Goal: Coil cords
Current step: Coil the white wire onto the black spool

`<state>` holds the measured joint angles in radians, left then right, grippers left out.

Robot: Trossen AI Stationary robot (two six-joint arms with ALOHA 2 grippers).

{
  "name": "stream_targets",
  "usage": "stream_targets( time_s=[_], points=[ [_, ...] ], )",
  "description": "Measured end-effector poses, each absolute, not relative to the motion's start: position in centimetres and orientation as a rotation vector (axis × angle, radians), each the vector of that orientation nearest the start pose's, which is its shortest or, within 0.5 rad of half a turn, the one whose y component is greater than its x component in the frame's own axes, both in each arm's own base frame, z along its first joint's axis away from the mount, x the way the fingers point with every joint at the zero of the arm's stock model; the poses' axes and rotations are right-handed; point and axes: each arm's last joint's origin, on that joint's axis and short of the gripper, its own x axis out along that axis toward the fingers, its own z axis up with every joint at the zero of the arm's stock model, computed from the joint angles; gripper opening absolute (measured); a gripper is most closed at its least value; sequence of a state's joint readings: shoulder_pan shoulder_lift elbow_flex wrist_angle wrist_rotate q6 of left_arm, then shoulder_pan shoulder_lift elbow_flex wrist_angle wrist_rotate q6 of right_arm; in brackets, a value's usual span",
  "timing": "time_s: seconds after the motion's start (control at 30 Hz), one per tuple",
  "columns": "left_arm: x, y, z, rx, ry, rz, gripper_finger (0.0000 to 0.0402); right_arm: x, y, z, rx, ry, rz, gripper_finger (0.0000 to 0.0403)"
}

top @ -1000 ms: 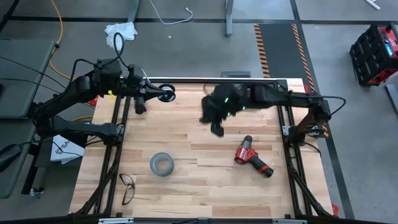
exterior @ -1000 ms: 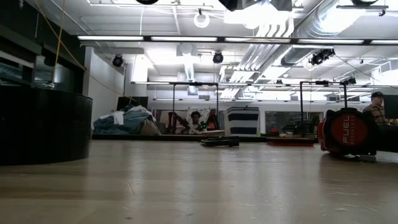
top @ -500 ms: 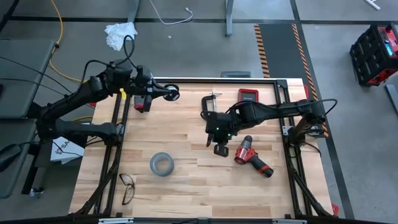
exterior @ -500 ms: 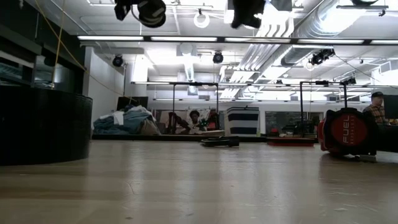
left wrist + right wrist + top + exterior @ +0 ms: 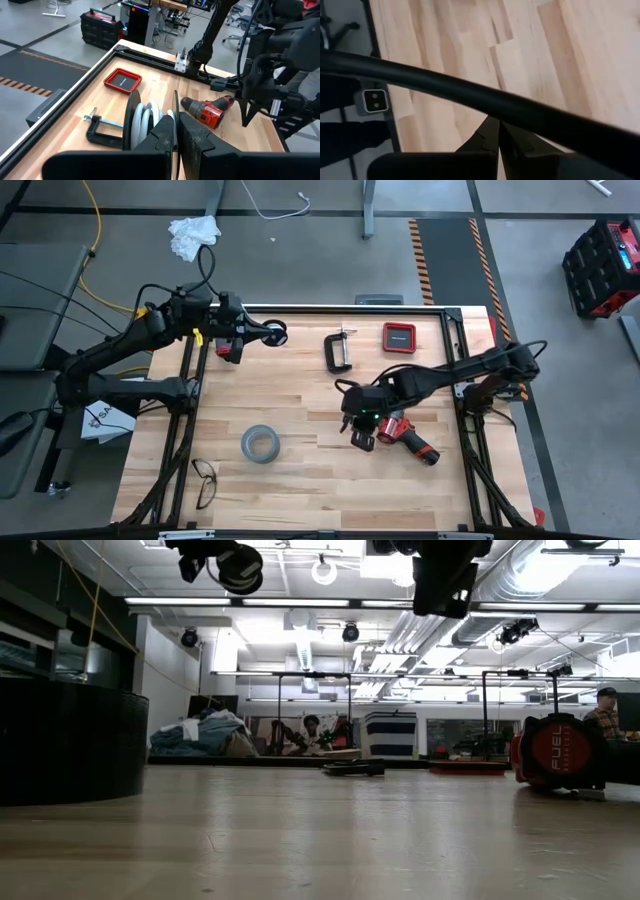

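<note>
The cord is a white cable [image 5: 146, 124] wound between two black round discs, a small spool [image 5: 272, 332]. My left gripper [image 5: 250, 333] is shut on it above the table's far left corner. The low view shows the spool [image 5: 240, 566] high above the tabletop. My right gripper [image 5: 362, 436] hangs shut over the middle right of the table, just left of the red drill [image 5: 405, 436]. It points steeply down with nothing between its fingers [image 5: 492, 137]. A black hose crosses the right wrist view. My left gripper pinches the rim of one black disc [image 5: 174, 107] between its two fingers. The fingers come nearly level from the table's left, slanting slightly down. The spool is lifted clear of the table with its discs edge-on to the gripper.
A black C-clamp [image 5: 340, 350] and a red square tray [image 5: 398, 336] lie at the far side. A grey tape roll [image 5: 258, 444] and a pair of glasses [image 5: 205, 480] lie near the front left. Bare wood lies between them.
My right gripper has swung from the far middle toward the near edge and down, rolling about its own line, and now hangs beside the drill. The C-clamp and red tray that it covered have come into sight. My left gripper has sunk a little with the spool.
</note>
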<state>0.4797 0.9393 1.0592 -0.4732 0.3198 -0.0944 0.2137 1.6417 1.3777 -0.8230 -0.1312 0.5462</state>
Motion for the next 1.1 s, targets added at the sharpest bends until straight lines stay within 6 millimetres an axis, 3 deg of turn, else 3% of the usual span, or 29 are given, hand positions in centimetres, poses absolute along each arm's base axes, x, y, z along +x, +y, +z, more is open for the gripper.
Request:
stream_targets(
  time_s=[0.27,1.1],
  points=[
    [17.22,7.97,37.25,-0.180,0.323,0.177,0.0005,31.89,7.96,27.57,0.500,1.097,0.007,0.0000],
    [16.90,8.65,37.24,-0.164,0.323,0.211,0.0005,32.46,7.74,27.86,0.499,1.033,0.017,0.0000]
  ],
)
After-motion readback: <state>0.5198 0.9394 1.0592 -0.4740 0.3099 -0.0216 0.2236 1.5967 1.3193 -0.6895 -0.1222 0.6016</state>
